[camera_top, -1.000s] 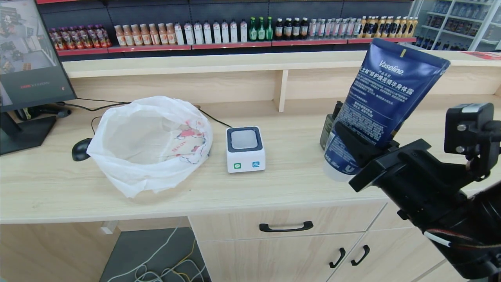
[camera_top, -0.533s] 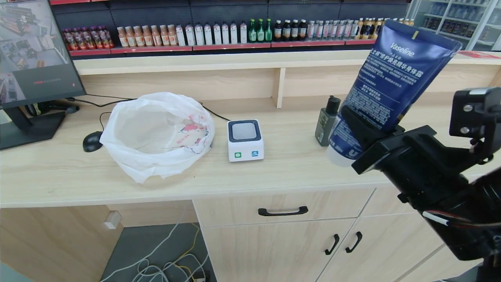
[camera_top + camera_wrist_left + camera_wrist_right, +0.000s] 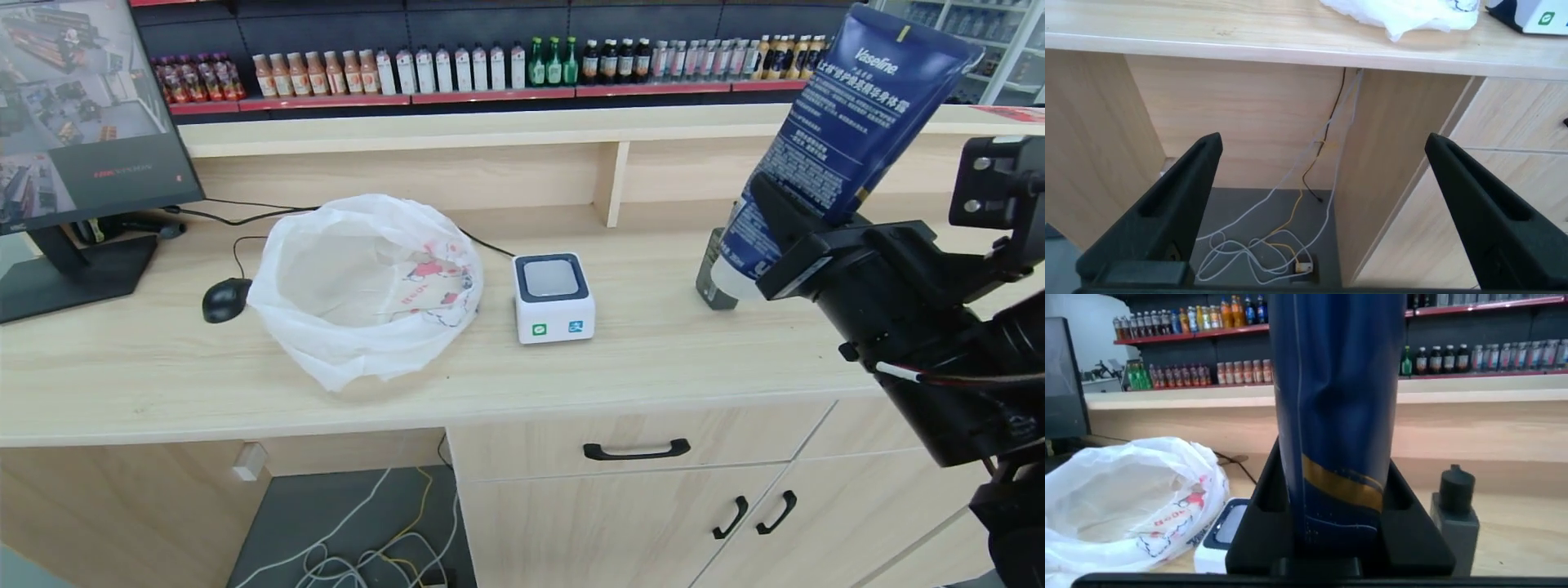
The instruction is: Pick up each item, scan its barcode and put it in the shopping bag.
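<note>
Blue tube (image 3: 849, 122): clamped in my right gripper (image 3: 784, 220), held aloft and tilted, white cap end down, crimped end up, well to the right of the scanner (image 3: 553, 298). Scanner: white cube, grey window facing up. Shopping bag (image 3: 359, 359): white plastic, mouth open upward, just left of the scanner. Grey bottle (image 3: 712, 290): upright, right of the scanner, partly hidden behind the tube.
</note>
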Controlling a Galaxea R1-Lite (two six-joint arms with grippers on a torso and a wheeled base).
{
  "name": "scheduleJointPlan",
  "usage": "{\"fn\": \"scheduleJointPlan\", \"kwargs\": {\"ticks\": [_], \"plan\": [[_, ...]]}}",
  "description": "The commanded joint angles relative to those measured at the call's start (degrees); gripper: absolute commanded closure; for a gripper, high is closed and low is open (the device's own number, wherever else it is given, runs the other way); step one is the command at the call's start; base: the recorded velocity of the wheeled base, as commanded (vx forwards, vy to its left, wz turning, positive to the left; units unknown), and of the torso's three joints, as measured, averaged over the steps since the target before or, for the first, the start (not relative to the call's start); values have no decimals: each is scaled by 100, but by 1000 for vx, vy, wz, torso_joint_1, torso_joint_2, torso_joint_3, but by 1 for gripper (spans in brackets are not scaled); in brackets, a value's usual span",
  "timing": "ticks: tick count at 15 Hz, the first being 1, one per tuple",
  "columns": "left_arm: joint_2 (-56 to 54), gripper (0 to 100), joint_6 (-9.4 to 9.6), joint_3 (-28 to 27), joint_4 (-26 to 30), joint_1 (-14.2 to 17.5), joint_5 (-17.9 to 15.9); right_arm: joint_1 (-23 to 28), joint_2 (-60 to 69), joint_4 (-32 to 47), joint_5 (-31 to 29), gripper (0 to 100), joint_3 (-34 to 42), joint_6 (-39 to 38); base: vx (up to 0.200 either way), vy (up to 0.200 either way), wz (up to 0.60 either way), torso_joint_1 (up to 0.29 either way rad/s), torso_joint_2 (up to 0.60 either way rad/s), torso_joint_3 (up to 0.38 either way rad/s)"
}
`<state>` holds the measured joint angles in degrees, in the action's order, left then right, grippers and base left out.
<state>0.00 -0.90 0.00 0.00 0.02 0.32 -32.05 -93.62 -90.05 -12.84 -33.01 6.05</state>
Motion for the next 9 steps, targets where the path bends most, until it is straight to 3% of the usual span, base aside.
{"fn": "scheduleJointPlan", "kwargs": {"ticks": [1,9], "plan": [[0,0,-6,0,0,6,3,23,-60,5,0,100,-39,-7,0,200,0,-7,2,7],[0,0,2,0,0,6,3,41,-297,5,0,100,-118,-227,0,200,0,4,3,2]]}}
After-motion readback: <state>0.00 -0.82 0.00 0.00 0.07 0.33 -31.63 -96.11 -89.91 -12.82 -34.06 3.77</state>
